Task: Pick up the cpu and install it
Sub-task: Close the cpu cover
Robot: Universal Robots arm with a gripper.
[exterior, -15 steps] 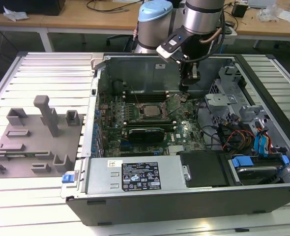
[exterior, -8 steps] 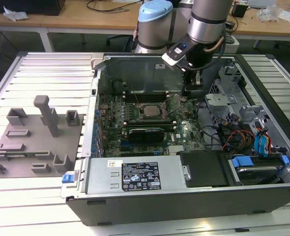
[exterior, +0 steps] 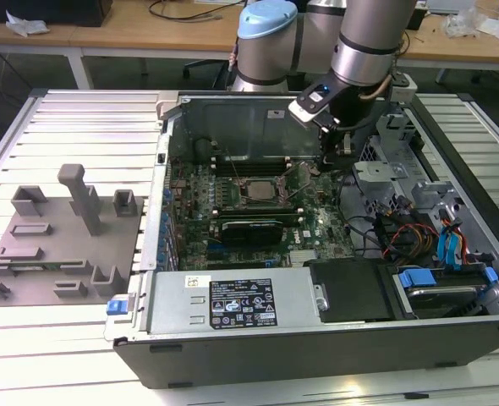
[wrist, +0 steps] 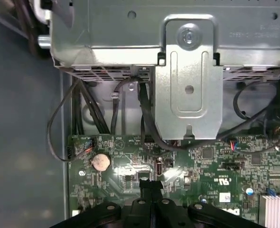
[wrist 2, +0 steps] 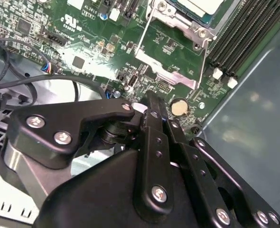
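1. In the exterior view, the arm is reaching down into the open computer case (exterior: 317, 338). The case is lying on its side on the worktop (exterior: 63, 355), so the green motherboard (exterior: 233, 228) is facing up for work from above. The claw (exterior: 330, 152) is hanging low over the board, on the exterior view's right of the socket. The cpu (exterior: 256, 189) is sitting in that socket with its pale top up, apart from the claw. The grey tray (exterior: 38, 245) is lying well apart on the exterior view's left.

2. In the second wrist view, the claw (wrist 2: 152, 102) is showing its fingers pressed together with nothing between them. Its tips are pointing at the board near the socket's metal plate (wrist 2: 171, 71), which appears to be swung open toward the claw. A corner of the cpu (wrist 2: 201, 4) is showing inside the frame. I judge the chip to be placed but not yet clamped down. The closed fingers are probably serving as one narrow pushing tip.

3. In the first wrist view, the closed claw (wrist: 152, 185) is hovering just above the board near the round coin battery (wrist: 101, 162). A metal bracket (wrist: 192, 90) and black cables (wrist: 144, 118) are crowding the space beyond.
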